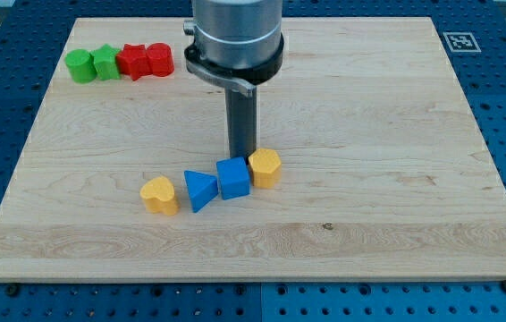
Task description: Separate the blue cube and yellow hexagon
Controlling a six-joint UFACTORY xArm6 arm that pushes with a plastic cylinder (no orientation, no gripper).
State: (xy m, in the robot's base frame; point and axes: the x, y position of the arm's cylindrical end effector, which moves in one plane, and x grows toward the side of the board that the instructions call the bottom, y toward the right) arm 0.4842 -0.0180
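In the single camera view, my arm came down from the top edge over the wooden board [369, 98], its grey cylindrical housing [235, 40] blocking part of the board's far side. From it my dark rod hung straight down, and my tip [241, 158] sat just behind the seam between the blue cube [233, 178] and the yellow hexagon [265, 167], on their far side toward the view's top. Its very end was partly hidden by those two blocks, so I could not tell whether it pressed on either one. I carry no jaws, only the rod, and it had hold of nothing.

The blue cube and yellow hexagon stood side by side near the middle of the board, a little toward its near edge, apparently touching, the hexagon on the view's right. A blue triangular block [200, 190] lay against the cube's left side, pointing toward the near edge. A yellow heart-shaped block [159, 194] sat just left of that, slightly apart.

Up in the far left corner of the board four blocks stood in a tight row: a green cylinder [80, 65], a green star-like block [105, 63], then two red blocks [132, 61] [159, 59] whose shapes I could not make out for certain. The board rested on a blue perforated bench [3, 125], and a black-and-white marker [459, 40] sat at the board's far right corner.
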